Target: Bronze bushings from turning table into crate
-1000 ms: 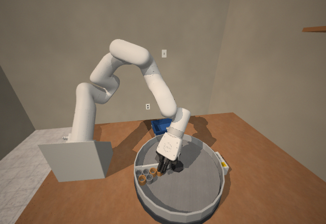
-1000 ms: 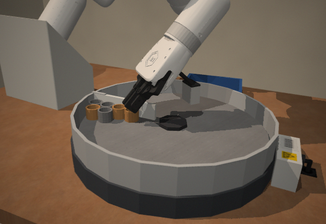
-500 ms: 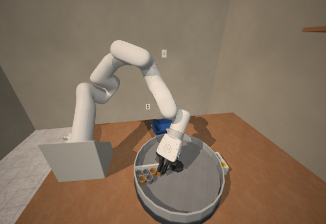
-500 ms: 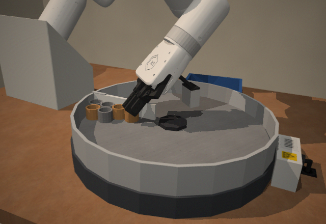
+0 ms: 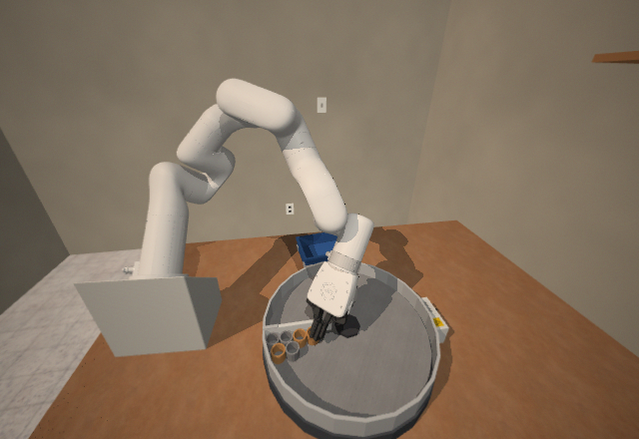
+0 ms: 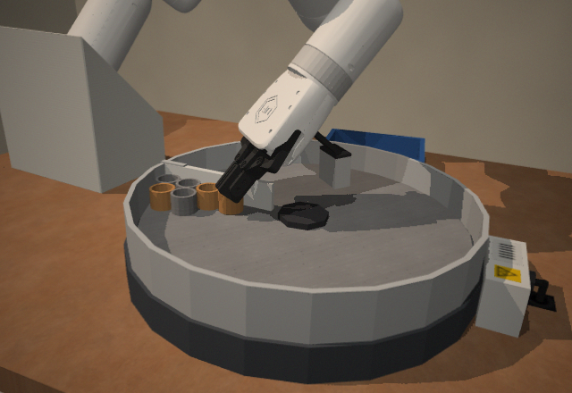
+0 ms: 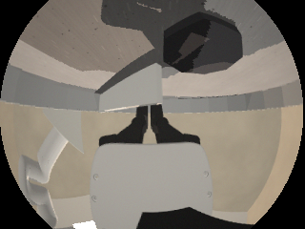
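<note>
- Leftmost, the arm's grey pedestal [image 6: 115, 116] stands on the wooden table [image 6: 55, 287].
- Next, inside the turning table [image 6: 295, 305], bushings cluster by the left wall: a bronze bushing [image 6: 162, 196], steel bushings [image 6: 183, 201] and another bronze one [image 6: 207, 196].
- Then the gripper [image 6: 229, 190], tilted down, rests on the rightmost bronze bushing [image 6: 229, 205] — fingers nearly together; whether they pinch its wall, I cannot tell.
- Centre: a black hub [image 6: 303, 214].
- Behind, further right — the blue crate [image 6: 383, 145], outside the rim.
</note>
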Robot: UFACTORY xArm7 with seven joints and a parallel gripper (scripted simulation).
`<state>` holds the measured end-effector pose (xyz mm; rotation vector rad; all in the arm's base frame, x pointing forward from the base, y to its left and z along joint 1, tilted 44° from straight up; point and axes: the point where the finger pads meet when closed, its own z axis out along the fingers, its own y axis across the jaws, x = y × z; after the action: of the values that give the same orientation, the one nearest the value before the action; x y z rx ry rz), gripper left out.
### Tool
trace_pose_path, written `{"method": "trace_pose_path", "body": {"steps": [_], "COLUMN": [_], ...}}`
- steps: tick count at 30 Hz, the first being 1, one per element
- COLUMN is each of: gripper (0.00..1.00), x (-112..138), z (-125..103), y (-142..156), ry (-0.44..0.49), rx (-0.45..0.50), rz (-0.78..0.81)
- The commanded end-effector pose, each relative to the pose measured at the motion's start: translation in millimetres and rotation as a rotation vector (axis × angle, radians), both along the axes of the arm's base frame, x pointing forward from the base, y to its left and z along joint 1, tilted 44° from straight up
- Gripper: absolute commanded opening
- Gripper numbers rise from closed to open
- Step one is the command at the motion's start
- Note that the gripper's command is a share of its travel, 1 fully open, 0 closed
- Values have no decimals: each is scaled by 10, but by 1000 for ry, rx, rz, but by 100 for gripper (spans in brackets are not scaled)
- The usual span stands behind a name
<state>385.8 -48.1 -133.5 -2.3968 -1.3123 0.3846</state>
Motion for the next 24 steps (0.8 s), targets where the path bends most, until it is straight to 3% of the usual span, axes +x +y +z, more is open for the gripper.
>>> {"method": "trace_pose_path", "body": {"steps": [1,24], "gripper": [0,0], "x": [5,37], "z": [5,-75], "y": [-12,-95], "ry": [-1,-1], "rx": [-1,-1], "rz": [-2,-2]}}
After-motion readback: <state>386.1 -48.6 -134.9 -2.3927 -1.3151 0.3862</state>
